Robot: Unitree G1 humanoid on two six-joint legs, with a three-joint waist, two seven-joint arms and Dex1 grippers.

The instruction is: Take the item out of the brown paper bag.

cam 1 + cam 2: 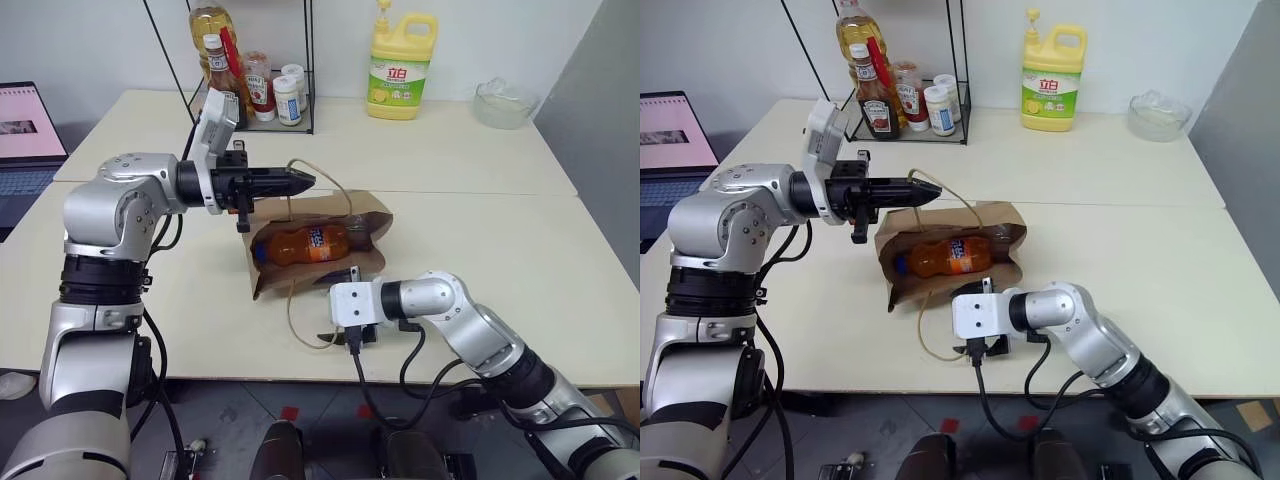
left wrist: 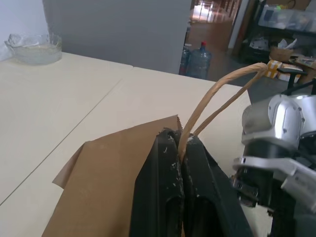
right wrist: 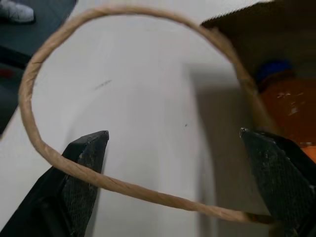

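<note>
While the left tool (image 1: 300, 181) is pinching the upper cord handle (image 2: 217, 96) of the brown paper bag (image 1: 370, 215), the orange soda bottle (image 1: 305, 243) is lying inside its mouth. Right tool (image 3: 173, 163) is hanging released beside the lower handle (image 3: 54, 54). Bottle is likely smooth, rounded, prone to rolling; gripping mid-body looks best.

laptop (image 1: 28, 140): cut by frame edge | item (image 1: 305, 244): inside brown paper bag (image 1: 365, 215)
</note>
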